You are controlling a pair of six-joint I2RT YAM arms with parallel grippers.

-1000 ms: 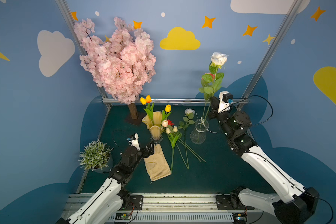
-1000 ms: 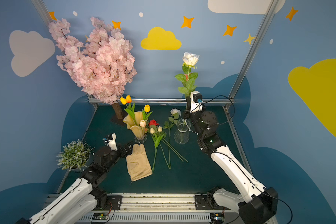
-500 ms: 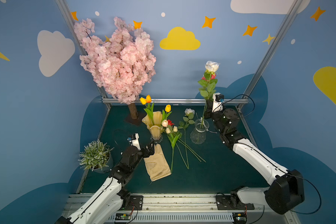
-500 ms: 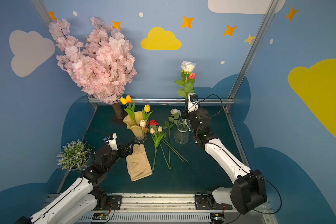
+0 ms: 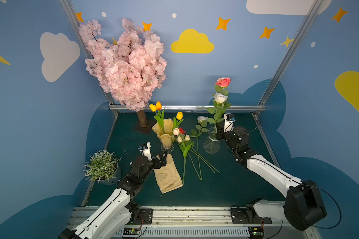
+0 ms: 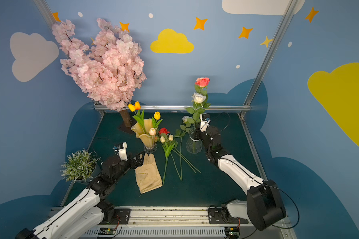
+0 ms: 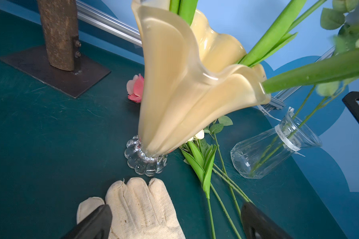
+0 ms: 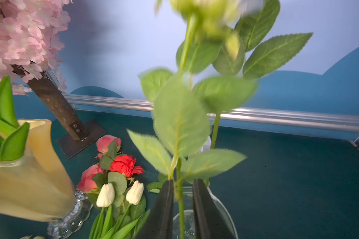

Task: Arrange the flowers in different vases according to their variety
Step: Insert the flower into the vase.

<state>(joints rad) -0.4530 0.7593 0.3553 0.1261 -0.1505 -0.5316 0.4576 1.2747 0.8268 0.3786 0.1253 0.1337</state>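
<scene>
The clear glass vase (image 5: 211,142) (image 6: 193,143) holds a pink rose (image 5: 223,82) and a white rose (image 5: 220,97). My right gripper (image 5: 217,132) (image 8: 182,182) is at the vase's mouth. Its jaws are slightly parted, open around the white rose's stem (image 8: 179,194), with a gap on one side. The amber vase (image 5: 166,132) (image 7: 184,82) holds yellow and orange tulips (image 5: 155,106). Cream tulips (image 8: 106,195), a red rose (image 5: 181,130) and a white rose (image 5: 201,119) lie on the mat between the vases. My left gripper (image 5: 163,158) (image 7: 175,207) is open and empty over a glove.
A beige glove (image 5: 167,175) lies in front of the amber vase. The pink blossom tree (image 5: 126,62) stands at the back left on a metal base (image 7: 54,72). A small potted plant (image 5: 102,165) sits at the left edge. A metal rail (image 5: 187,107) bounds the back.
My right gripper came down with the white rose, whose stem now stands in the clear vase, and its jaws have parted. The left arm has not moved.
</scene>
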